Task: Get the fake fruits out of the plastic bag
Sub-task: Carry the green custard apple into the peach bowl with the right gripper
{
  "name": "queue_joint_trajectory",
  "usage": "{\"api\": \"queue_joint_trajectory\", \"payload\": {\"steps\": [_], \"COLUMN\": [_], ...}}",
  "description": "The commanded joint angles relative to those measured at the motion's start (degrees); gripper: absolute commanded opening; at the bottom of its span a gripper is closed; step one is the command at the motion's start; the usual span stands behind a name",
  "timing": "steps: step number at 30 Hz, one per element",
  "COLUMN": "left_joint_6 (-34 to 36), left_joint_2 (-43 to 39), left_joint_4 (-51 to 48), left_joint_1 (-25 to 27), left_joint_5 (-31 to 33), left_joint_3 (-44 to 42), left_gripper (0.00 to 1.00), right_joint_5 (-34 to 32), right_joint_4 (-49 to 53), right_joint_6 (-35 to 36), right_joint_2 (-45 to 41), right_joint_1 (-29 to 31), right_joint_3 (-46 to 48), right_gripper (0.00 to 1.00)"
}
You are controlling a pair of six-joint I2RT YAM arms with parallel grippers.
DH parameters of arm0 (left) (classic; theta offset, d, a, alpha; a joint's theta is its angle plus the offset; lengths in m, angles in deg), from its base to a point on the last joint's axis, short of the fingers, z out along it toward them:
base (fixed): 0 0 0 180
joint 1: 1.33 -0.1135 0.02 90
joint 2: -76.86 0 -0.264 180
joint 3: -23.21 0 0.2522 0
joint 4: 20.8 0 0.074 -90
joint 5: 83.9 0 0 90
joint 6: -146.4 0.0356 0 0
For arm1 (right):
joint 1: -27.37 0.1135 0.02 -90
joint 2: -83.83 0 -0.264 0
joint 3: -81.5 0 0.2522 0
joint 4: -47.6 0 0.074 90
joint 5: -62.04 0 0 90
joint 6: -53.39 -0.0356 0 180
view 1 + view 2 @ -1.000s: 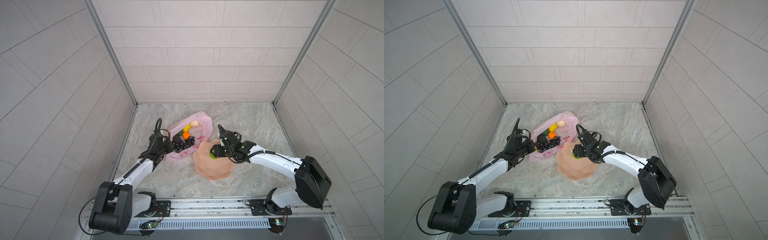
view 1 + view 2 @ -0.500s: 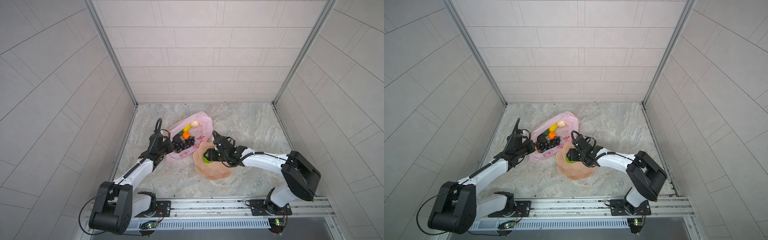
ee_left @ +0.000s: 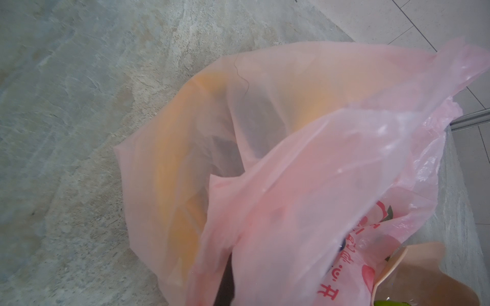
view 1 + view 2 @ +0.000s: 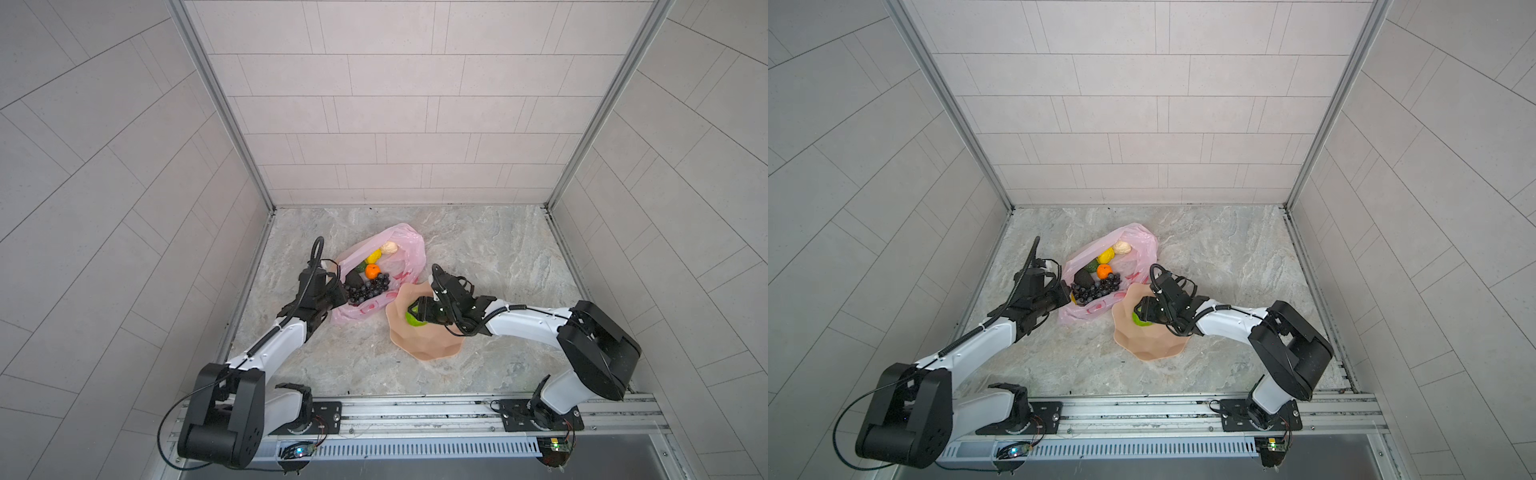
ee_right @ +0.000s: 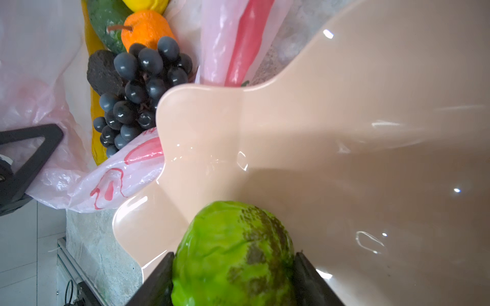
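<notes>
Your right gripper (image 4: 413, 316) has swung inward over the peach bowl (image 4: 432, 351), jaws clamped on the bumpy green fruit (image 5: 233, 251). The plastic bag (image 4: 409, 253), holding the other fake fruits (image 4: 370, 284), touches the bowl's rim. Your left gripper's (image 4: 340, 293) jaws are together on the bag's edge.

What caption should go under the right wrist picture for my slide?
Right gripper holds a bumpy green fruit over the peach bowl, beside the pink bag of grapes.

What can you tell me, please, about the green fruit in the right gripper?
The green fruit is rounded, bright lime-green and plastic-looking, with bumpy skin and a mottled brown patch. The right gripper clamps it between its black fingers over the inside of the glossy peach bowl; whether it touches the bowl is unclear.
</notes>
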Motion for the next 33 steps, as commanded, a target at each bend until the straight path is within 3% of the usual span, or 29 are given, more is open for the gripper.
{"api": "queue_joint_trajectory", "payload": {"steps": [1, 12, 21, 33], "left_joint_6": [0.7, 0.7, 0.7, 0.8], "left_joint_2": [-0.1, 0.4, 1.4, 1.3], "left_joint_4": [0.2, 0.4, 0.8, 0.7], "left_joint_1": [0.4, 0.5, 0.7, 0.8], "left_joint_5": [-0.2, -0.3, -0.6, -0.5], "left_joint_3": [0.5, 0.5, 0.6, 0.6], "left_gripper": [0.03, 0.03, 0.03, 0.03], "right_joint_5": [-0.5, -2.3, -3.2, -2.6], "right_joint_4": [1.0, 2.6, 3.1, 3.5], "right_joint_6": [-2.2, -2.5, -2.6, -1.6], "right_joint_2": [-1.0, -5.2, -10.1, -9.9], "right_joint_1": [-1.4, -3.4, -5.0, -5.0], "right_joint_3": [2.5, 5.9, 8.1, 7.9], "right_gripper": [0.64, 0.74, 0.68, 0.76]}}
